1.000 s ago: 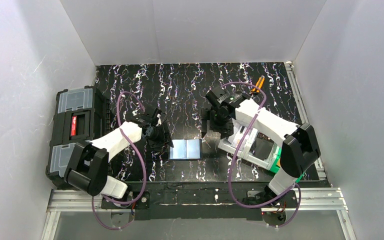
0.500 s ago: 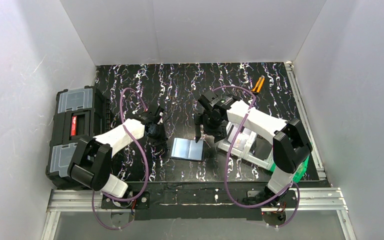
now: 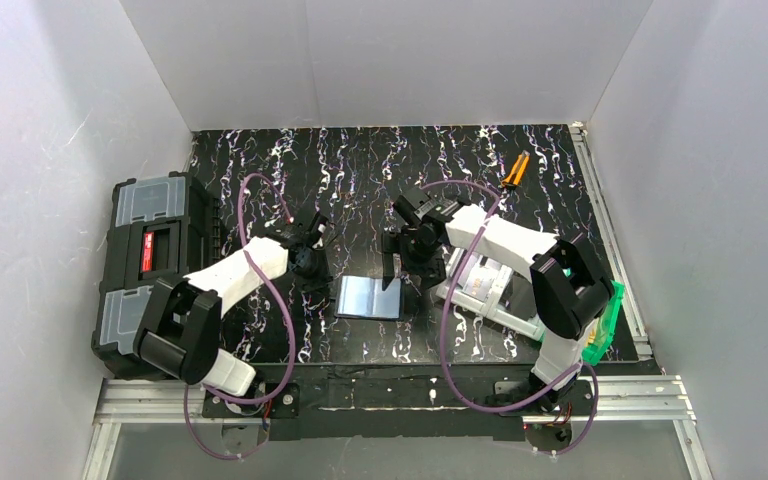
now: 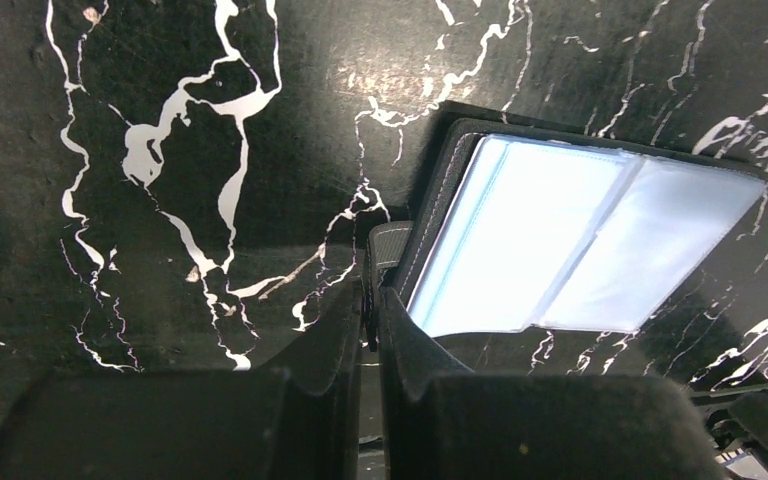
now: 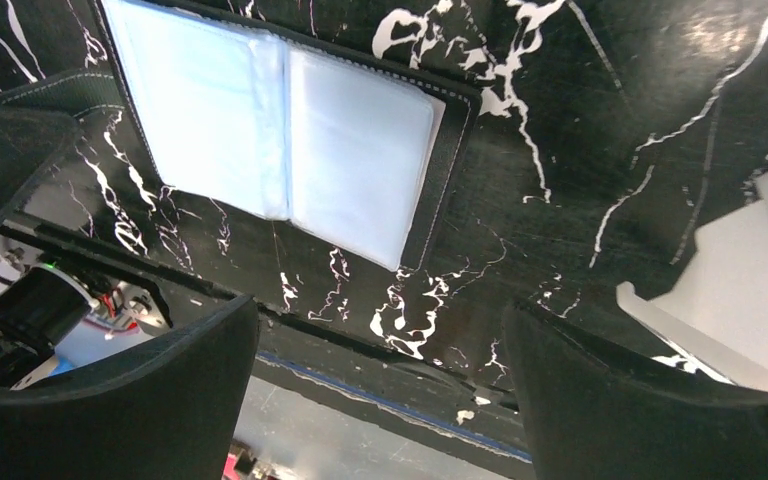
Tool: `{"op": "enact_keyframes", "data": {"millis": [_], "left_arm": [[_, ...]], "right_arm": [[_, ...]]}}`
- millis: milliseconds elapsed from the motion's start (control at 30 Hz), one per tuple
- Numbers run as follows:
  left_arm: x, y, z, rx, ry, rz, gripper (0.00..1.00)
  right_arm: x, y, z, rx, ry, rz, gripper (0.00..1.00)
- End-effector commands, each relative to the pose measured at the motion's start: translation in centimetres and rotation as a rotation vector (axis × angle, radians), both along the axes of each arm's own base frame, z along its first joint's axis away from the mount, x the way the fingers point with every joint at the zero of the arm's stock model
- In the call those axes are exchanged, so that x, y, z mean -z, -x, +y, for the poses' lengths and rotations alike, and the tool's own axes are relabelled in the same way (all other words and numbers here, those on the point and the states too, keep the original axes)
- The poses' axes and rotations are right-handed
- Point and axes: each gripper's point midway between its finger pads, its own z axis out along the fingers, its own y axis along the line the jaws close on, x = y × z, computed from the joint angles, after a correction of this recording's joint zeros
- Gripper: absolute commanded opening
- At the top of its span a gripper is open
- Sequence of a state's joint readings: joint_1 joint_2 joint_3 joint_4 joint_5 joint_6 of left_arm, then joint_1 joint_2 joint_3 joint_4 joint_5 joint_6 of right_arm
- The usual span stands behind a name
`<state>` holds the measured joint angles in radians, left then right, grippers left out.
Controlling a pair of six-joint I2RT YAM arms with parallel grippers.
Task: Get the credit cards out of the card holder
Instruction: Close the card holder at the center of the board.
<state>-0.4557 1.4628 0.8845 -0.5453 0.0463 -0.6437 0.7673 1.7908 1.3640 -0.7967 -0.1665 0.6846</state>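
One card holder lies open and flat on the black table, in the middle and close to the near edge. Its two shiny pale blue pockets face up. I cannot tell if cards are inside them. It sits a little more crooked than a second ago.

The left gripper is at its left edge. A second ago its fingers were apart. Now they are squeezed tight on the small black tab that sticks out from that edge.

The right gripper has moved a little left and down. It now hangs over the holder's right side, fingers spread wide, holding nothing. More of the green bin shows on the right.

The big black toolbox on the left and the orange-handled tool far right have not moved.
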Motion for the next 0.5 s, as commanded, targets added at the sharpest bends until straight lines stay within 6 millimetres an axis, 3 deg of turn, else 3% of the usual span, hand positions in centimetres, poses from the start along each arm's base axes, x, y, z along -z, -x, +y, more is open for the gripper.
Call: {"op": "enact_keyframes", "data": {"millis": [0,467], "left_arm": [[1.3,1.3,1.0,-0.026,-0.054,0.063,0.00],[3.0,2.2,0.6,-0.047,-0.038,0.121,0.00]], "right_arm": [[1.2,0.8,1.5,0.005,-0.072,0.051,0.98],[4.6,0.3,2.4,0.110,-0.211,0.113,0.98]]}}
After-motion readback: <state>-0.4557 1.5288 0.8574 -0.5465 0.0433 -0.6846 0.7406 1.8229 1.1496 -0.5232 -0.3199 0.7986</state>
